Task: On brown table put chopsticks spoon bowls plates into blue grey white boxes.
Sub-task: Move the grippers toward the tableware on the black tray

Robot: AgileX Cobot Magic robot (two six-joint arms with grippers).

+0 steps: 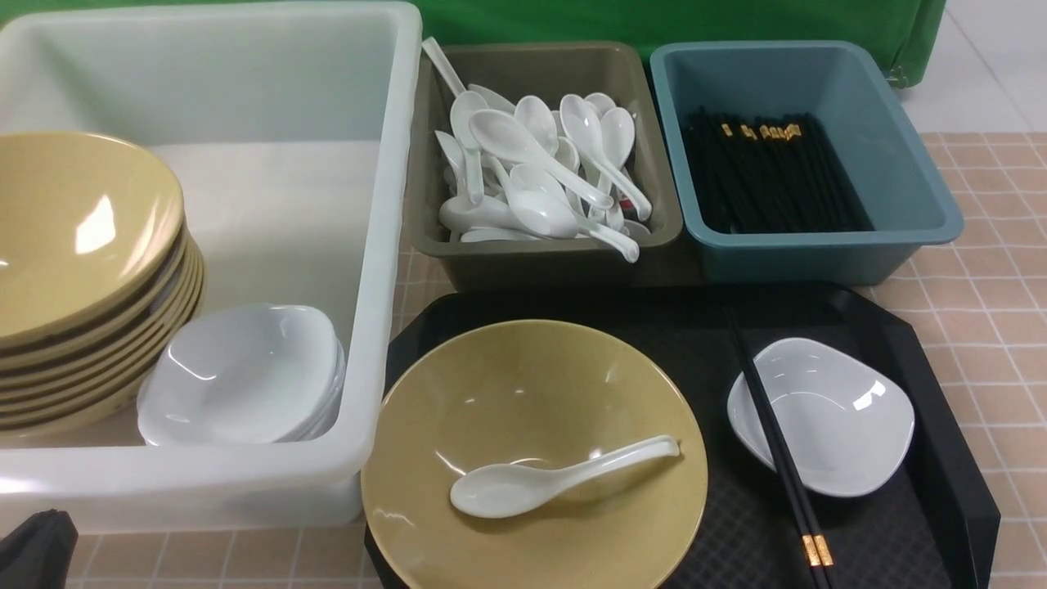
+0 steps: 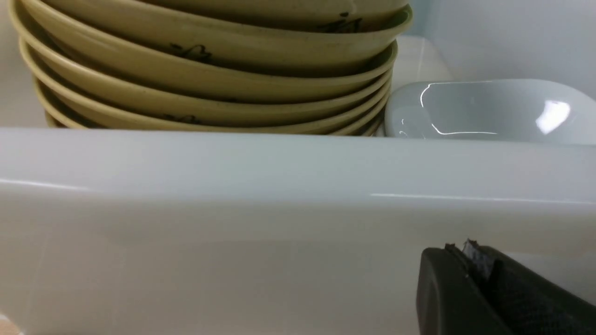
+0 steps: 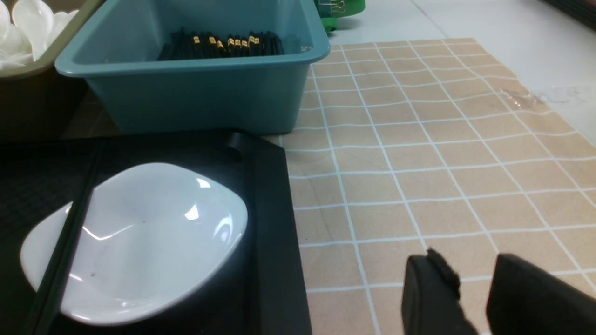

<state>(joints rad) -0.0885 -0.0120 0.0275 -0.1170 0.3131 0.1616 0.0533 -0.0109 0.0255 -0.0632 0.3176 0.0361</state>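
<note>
In the front view the left gripper (image 1: 33,546) is only a dark corner just before the near wall of the white box (image 1: 384,245), which holds the stacked bowls (image 1: 82,270) and stacked plates (image 1: 245,372). To its right the black tray (image 1: 941,425) carries a loose bowl (image 1: 532,523) with a spoon (image 1: 556,478) inside, and a single plate (image 1: 826,417) with a chopstick pair (image 1: 773,442) lying across it. Farther off stand the grey box (image 1: 540,254) of spoons and the blue box (image 1: 818,254) of chopsticks. The left wrist view shows the left gripper clenched on nothing, with the box wall close ahead and the stacks beyond it. In the right wrist view the right gripper (image 3: 475,291) is parted and empty above the brown table (image 3: 419,163). The tray and plate are on its left, the blue box ahead-left.
</note>
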